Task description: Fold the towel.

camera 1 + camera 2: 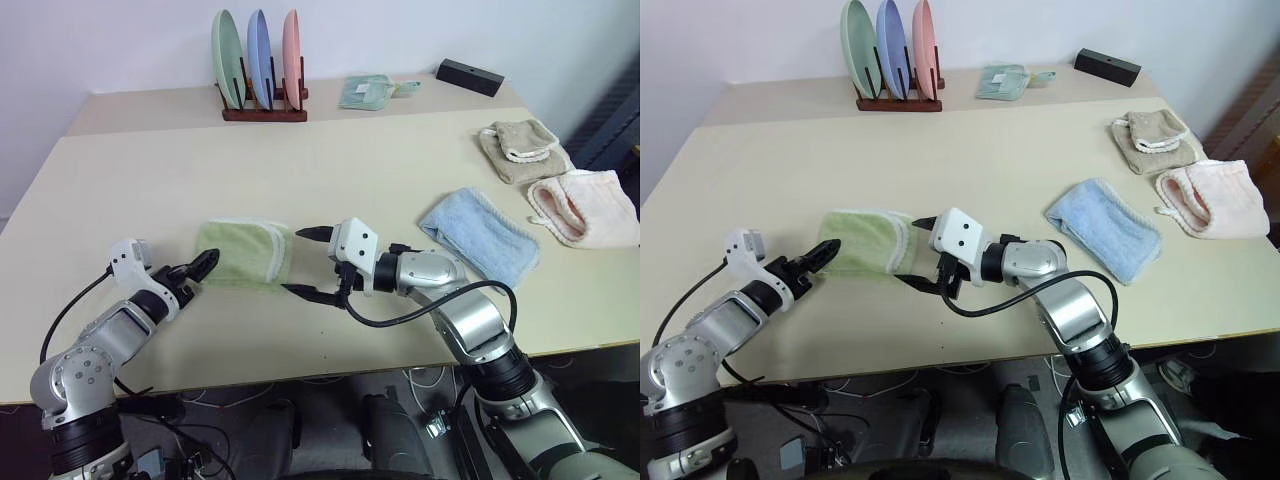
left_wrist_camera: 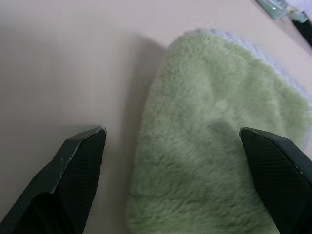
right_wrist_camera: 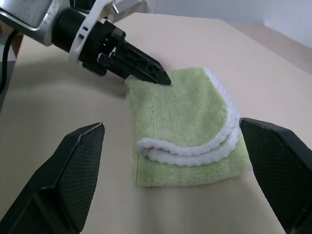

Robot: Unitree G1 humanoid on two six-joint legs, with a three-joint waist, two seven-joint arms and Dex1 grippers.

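Observation:
The towel (image 1: 245,252), light green with white edging, lies folded on the table (image 1: 330,170) near the front edge. My left gripper (image 1: 204,270) is at its left end, open. In the left wrist view one finger (image 2: 275,170) hangs over the cloth and the other (image 2: 73,165) over bare table. My right gripper (image 1: 306,262) is at the towel's right side, pointing left at the layered white edges (image 3: 195,148). It is open wide and holds nothing. The right wrist view also shows the left gripper (image 3: 141,68) at the towel's far corner.
To the right lie a light blue towel (image 1: 478,235), a beige one (image 1: 522,148) and a pink one (image 1: 585,205). At the back stand a plate rack (image 1: 262,70), a small green dustpan and brush (image 1: 365,92) and a black box (image 1: 470,76).

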